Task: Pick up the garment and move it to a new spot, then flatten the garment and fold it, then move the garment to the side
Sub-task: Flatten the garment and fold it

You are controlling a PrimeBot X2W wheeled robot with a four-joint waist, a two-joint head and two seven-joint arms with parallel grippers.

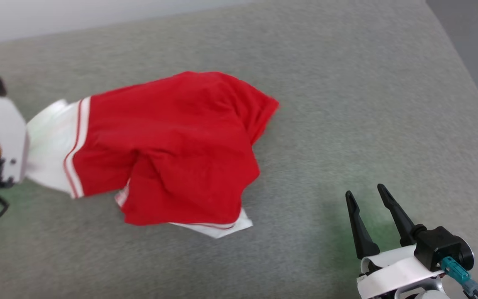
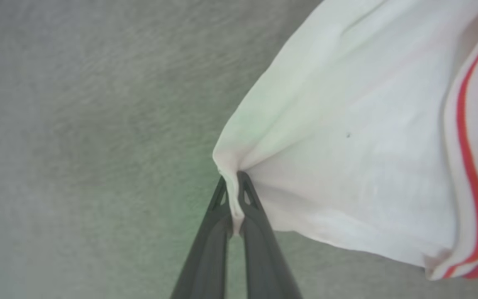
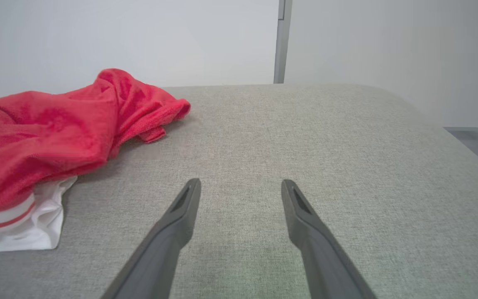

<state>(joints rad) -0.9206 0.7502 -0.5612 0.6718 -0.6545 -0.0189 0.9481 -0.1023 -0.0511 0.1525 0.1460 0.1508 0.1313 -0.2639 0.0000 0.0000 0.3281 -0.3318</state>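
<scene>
The garment (image 1: 172,145), bunched left on the counter (image 1: 347,104), is pinched by a thin sleeve edge in the clenched left gripper (image 2: 234,182); slippage may be caused by lifting. The right gripper (image 1: 365,189) is released, empty.

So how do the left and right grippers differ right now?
The left gripper is shut, pinching the garment by the edge of its white sleeve; the right gripper stands open and holds nothing. The left gripper touches the cloth; the right gripper is apart from it, over the bare grey surface. Both have two long dark fingers.
</scene>
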